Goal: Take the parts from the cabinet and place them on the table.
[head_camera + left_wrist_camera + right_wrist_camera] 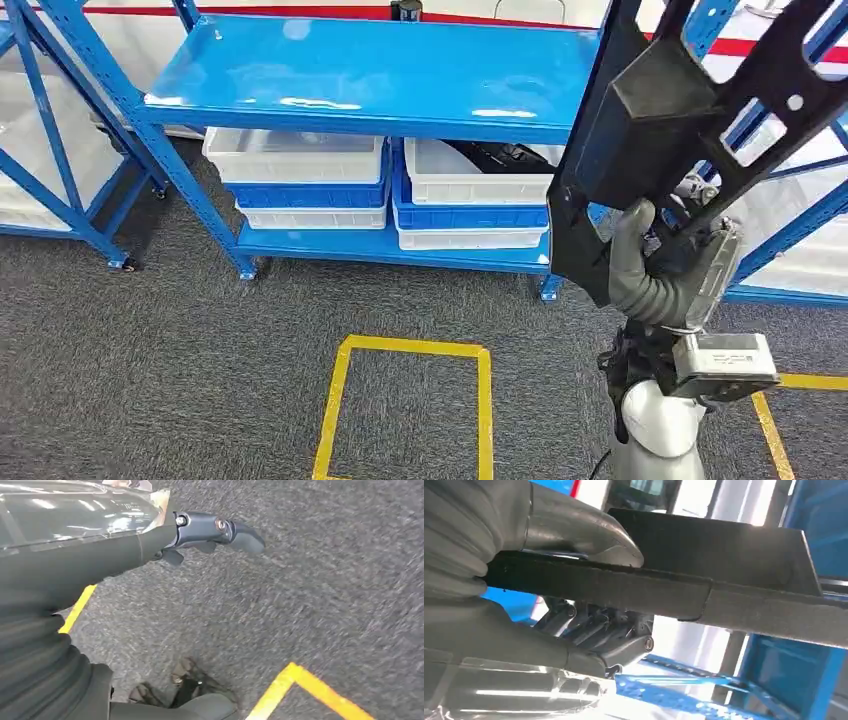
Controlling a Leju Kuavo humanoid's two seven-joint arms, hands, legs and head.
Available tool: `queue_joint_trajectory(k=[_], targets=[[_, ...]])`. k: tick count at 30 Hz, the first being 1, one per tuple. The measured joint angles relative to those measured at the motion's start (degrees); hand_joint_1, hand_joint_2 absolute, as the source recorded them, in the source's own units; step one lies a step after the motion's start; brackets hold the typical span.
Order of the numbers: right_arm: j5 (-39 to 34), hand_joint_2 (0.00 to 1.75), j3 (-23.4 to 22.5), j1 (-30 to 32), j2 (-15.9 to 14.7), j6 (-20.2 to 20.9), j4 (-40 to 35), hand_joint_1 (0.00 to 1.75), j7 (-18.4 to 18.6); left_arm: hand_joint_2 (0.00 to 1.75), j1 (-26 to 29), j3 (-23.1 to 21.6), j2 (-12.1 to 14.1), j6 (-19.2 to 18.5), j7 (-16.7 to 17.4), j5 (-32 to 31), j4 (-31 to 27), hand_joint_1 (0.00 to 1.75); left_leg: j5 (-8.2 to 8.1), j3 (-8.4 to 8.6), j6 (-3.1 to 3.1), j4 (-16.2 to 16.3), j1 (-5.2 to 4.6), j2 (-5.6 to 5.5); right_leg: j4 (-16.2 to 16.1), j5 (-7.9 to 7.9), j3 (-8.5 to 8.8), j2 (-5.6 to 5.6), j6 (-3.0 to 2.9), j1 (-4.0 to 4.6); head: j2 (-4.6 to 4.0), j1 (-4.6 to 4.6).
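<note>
My right hand (660,270) grips a large black frame-like part (680,120) and holds it up at the right of the head view, in front of the blue cabinet (380,70). In the right wrist view the thumb (589,535) presses on one face of the dark part (704,565) and the darker fingers (599,630) curl under it. Another black part (500,155) lies in a white bin (475,175) on the cabinet's lower shelf. My left hand (210,532) hangs over the grey carpet, its fingers extended with nothing in them.
White and blue bins (300,175) are stacked on the lower shelf. A second blue rack (60,150) stands at the left. A yellow tape square (410,400) marks the grey carpet in front of the cabinet. The cabinet's top shelf is bare.
</note>
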Motion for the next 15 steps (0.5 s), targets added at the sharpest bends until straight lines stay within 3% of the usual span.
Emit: queue_joint_trajectory(k=[1, 2, 3, 4, 5, 6, 7, 8, 10, 11, 15], targets=[[-0.02, 1.75, -0.04, 0.40, 0.00, -0.02, 0.00, 1.75, -0.06, 1.75, 0.02, -0.02, 0.15, 0.00, 0.11, -0.11, 0.00, 0.00, -1.20, -0.67, -0.39, 0.18, 0.08, -0.17, -0.91, 0.74, -0.08, -0.33, -0.30, -1.52, 0.00, 0.02], [-0.02, 1.75, -0.09, 0.85, -0.02, -0.06, -0.02, 1.75, -0.15, 1.75, 0.10, -0.11, 0.17, 0.09, 0.22, -0.33, 0.00, 0.00, -3.56, -1.61, -0.85, 2.03, -0.10, -0.53, -0.80, 1.12, -0.36, -0.32, -0.62, -1.26, 0.00, -0.22], [-0.02, 1.75, -0.09, 1.26, -0.02, -0.22, -0.13, 1.75, -0.28, 1.75, 0.18, -0.20, 0.17, 0.20, 0.48, -0.50, 0.00, 0.00, -6.33, -2.95, -1.15, 6.14, 0.12, -0.70, -0.77, 1.33, -0.62, -0.53, -1.05, -1.37, 0.00, -0.46], [-0.02, 1.75, -0.13, 1.57, -0.04, -0.30, -0.22, 1.75, -0.35, 1.75, 0.24, -0.24, 0.26, 0.22, 0.66, -0.61, 0.00, 0.00, -9.01, -4.72, -1.52, 11.69, 0.34, -0.76, -0.42, 1.35, -0.97, -0.65, -1.03, -1.37, 0.00, -0.55], [-0.04, 1.75, -0.20, 1.94, -0.09, -0.39, -0.22, 1.75, -0.42, 1.75, 0.25, -0.26, 0.33, 0.18, 0.70, -0.63, 0.00, 0.00, -10.80, -6.17, -1.88, 16.63, 0.54, -0.74, 0.09, 1.35, -1.31, -0.82, -1.03, -1.40, 0.00, -0.59], [-0.09, 1.75, -0.26, 2.51, -0.17, -0.50, -0.22, 1.75, -0.55, 1.75, 0.27, -0.26, 0.39, 0.00, 0.70, -0.63, 0.00, 0.00, -11.39, -7.01, -2.27, 19.92, 0.85, -0.73, 0.63, 1.34, -1.63, -0.94, -1.02, -1.47, 0.00, -0.52], [-0.15, 1.75, -0.28, 2.96, -0.26, -0.52, -0.22, 1.75, -0.70, 1.75, 0.28, -0.26, 0.52, -0.28, 0.66, -0.59, 0.00, 0.00, -10.76, -6.42, -2.50, 19.85, 1.16, -0.68, 1.19, 1.31, -2.06, -0.97, -1.03, -1.62, 0.00, -0.50], [-0.15, 1.75, -0.28, 3.32, -0.35, -0.52, -0.26, 1.75, -0.81, 1.75, 0.26, -0.26, 0.61, -0.39, 0.55, -0.50, -0.02, 0.00, -9.21, -4.67, -2.76, 17.22, 1.45, -0.64, 1.88, 1.26, -2.55, -0.90, -1.04, -1.85, 0.00, -0.63], [-0.22, 1.75, -0.31, 3.74, -0.46, -0.52, -0.50, 1.75, -1.14, 1.75, 0.16, -0.26, 0.68, -0.39, 0.42, -0.33, -0.02, 0.00, -6.05, 0.66, -3.14, 8.37, 1.93, -0.63, 3.19, 0.96, -3.54, -0.57, -0.67, -2.29, 0.00, -0.61], [-0.22, 1.75, -0.31, 3.85, -0.46, -0.52, -0.66, 1.75, -1.24, 1.75, 0.08, -0.26, 0.66, -0.39, 0.42, -0.13, -0.02, 0.00, -6.18, 2.89, -3.16, 4.97, 2.00, -0.88, 3.89, 0.84, -4.42, -0.43, -0.48, -2.06, 0.00, -0.76], [-0.24, 1.75, -0.35, 4.45, -0.55, -0.44, -0.81, 1.75, -1.38, 1.75, 0.00, -0.22, 0.72, -0.31, 0.42, -0.04, -0.02, 0.00, -5.87, 2.63, -2.35, 4.32, 1.07, -1.20, 4.65, 1.74, -5.46, -0.21, 1.28, -2.06, 0.00, -0.57]])
